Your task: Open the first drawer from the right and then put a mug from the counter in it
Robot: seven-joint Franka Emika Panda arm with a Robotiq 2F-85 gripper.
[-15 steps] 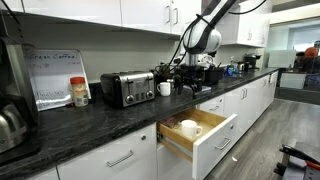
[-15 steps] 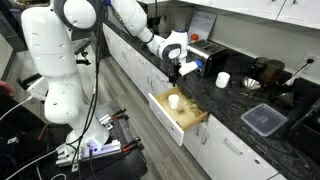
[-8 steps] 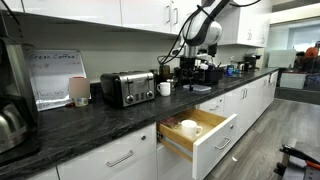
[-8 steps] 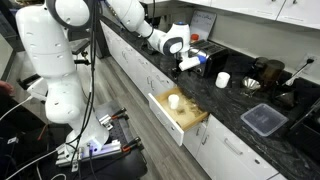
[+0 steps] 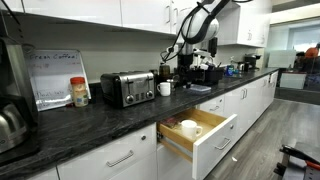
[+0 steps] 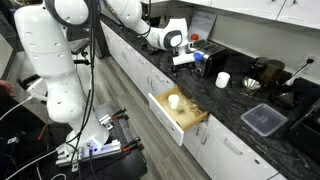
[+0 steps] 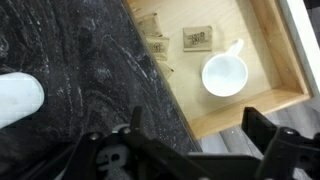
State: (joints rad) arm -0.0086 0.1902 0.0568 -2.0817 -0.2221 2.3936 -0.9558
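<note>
The drawer (image 5: 212, 142) stands pulled open under the counter (image 5: 90, 118), and its light wood inside shows in both exterior views. A white mug (image 5: 190, 128) sits inside it, also seen in an exterior view (image 6: 174, 100) and in the wrist view (image 7: 225, 75). A second white mug (image 5: 165, 88) stands on the counter by the toaster, also seen in an exterior view (image 6: 223, 80). My gripper (image 5: 187, 66) hangs open and empty high above the counter edge and the drawer (image 6: 185, 118). Its two fingers frame the counter edge and a corner of the drawer.
A chrome toaster (image 5: 127, 88), a jar (image 5: 79, 92) and a kettle (image 5: 8, 125) stand on the counter. Coffee machines (image 5: 205, 72) stand behind the gripper. A black tray (image 6: 265, 120) lies on the counter (image 6: 245, 105). The robot's white base (image 6: 78, 146) stands on a black cart beside the cabinets.
My gripper has risen away from the drawer and counter edge, still open and empty. The mug stays in the drawer.
</note>
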